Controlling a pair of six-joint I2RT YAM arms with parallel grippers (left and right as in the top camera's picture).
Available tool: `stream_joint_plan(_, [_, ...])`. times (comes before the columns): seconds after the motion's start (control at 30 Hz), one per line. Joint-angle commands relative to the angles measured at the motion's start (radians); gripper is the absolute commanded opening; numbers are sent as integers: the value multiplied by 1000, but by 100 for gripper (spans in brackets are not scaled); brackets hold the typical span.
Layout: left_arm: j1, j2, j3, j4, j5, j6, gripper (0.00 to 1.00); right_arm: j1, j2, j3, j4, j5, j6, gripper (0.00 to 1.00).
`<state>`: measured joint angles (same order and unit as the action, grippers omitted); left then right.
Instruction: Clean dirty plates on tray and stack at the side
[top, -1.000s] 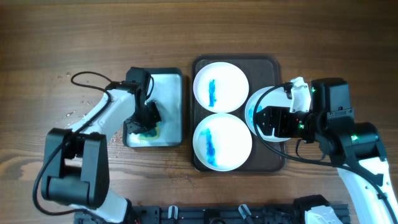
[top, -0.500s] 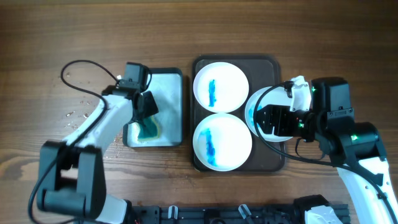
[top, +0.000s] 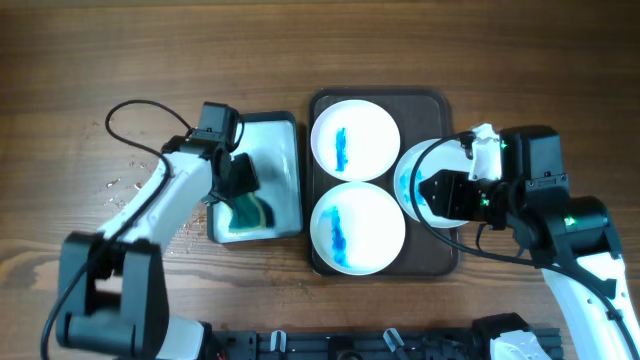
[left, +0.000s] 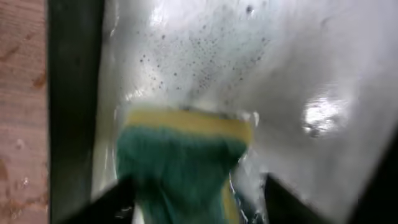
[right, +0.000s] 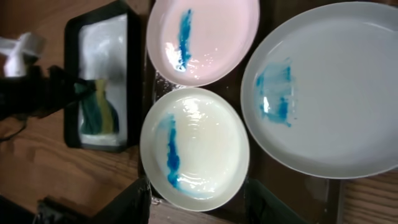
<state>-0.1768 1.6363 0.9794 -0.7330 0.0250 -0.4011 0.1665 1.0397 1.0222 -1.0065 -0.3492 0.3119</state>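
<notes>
Overhead, all three plates (top: 354, 140) lie blue-streaked on the tray (top: 425, 108), two at its far left and near left corners, the third overhanging its right edge, so I judge nothing cleaned or stacked on the tabletop (top: 500, 60). My right gripper (top: 428, 190) is poised over that third plate, jaws apart and empty. My left gripper (top: 238, 178) reaches into the basin (top: 280, 130), straddling the green sponge (left: 180, 162); blur hides whether it grips.

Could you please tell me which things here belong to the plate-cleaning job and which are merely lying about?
Belongs to the job:
- upper plate, lower plate and right plate, all blue-smeared
- tray
- basin with the sponge
- tabletop, for stacking

Just lying about:
- pale specks left of the basin
- dark hardware at the bottom edge
</notes>
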Motion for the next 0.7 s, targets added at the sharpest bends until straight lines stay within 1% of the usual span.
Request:
stream_joint_plan(0.0, [-3, -41, 19, -64, 50, 35, 69, -3, 4, 17, -14, 109, 63, 49])
stream_joint_plan(0.03, [-3, -37, 14, -91, 49, 35, 63, -3, 4, 16, -29, 119, 74, 49])
stream_joint_plan(0.07, [-3, -37, 5, -106, 49, 30, 54, -3, 6, 16, -43, 127, 86, 49])
stream_joint_plan(0.1, [-3, -36, -14, -111, 50, 26, 48, -3, 13, 16, -61, 128, 88, 49])
stream_joint_plan(0.17, [-3, -36, -66, -74, 50, -11, 39, -3, 31, 2, -80, 129, 88, 49])
stream_joint_plan(0.23, [-3, -36, -127, -7, 49, -51, 33, -3, 54, -24, -84, 125, 89, 49])
stream_joint_plan(0.3, [-3, -36, -198, 82, 50, -56, 32, -3, 84, -61, -77, 103, 88, 49])
stream_joint_plan(0.33, [-3, -36, -230, 126, 50, -56, 27, -3, 98, -78, -66, 84, 85, 49])
stream_joint_plan(0.4, [-3, -36, -252, 165, 49, -55, 13, -3, 125, -104, -35, 68, 79, 50])
stream_joint_plan(0.43, [-2, -37, -249, 170, 49, -51, 4, -3, 145, -120, -10, 68, 80, 50])
stream_joint_plan(0.47, [-2, -41, -242, 169, 49, -45, 4, -3, 162, -133, 11, 63, 80, 50])
stream_joint_plan(0.53, [-2, -52, -206, 137, 49, 10, 4, -3, 207, -158, 47, 49, 80, 50])
stream_joint_plan(0.67, [-3, -79, -98, 25, 49, 78, 4, -3, 289, -198, 120, 11, 80, 49])
